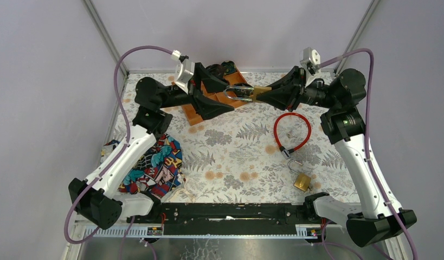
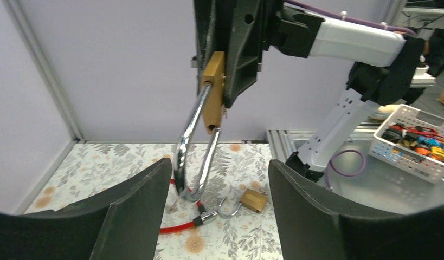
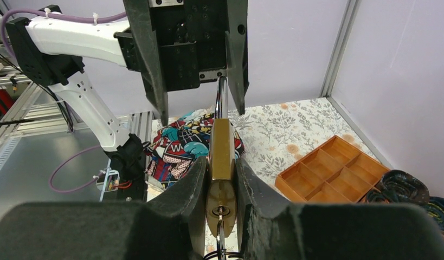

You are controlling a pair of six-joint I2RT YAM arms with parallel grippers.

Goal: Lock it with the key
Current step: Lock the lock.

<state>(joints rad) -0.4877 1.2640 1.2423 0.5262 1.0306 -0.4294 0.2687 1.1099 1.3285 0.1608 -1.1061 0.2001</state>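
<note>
A large brass padlock (image 1: 259,92) hangs in the air above the far middle of the table. My right gripper (image 1: 264,97) is shut on its brass body (image 3: 222,143). A key (image 3: 220,230) sticks in the keyhole at the body's near end. The silver shackle (image 2: 191,146) points toward the left arm, and one leg looks out of the body. My left gripper (image 1: 230,95) is open, with its fingers (image 2: 133,211) on either side of the shackle and not touching it.
A red cable lock (image 1: 291,130) and a small open brass padlock (image 1: 301,180) lie on the floral table at the right. An orange compartment tray (image 1: 190,114) sits under the left gripper. A colourful cloth (image 1: 154,168) lies at the left. Dark rolled items (image 3: 406,187) lie by the tray.
</note>
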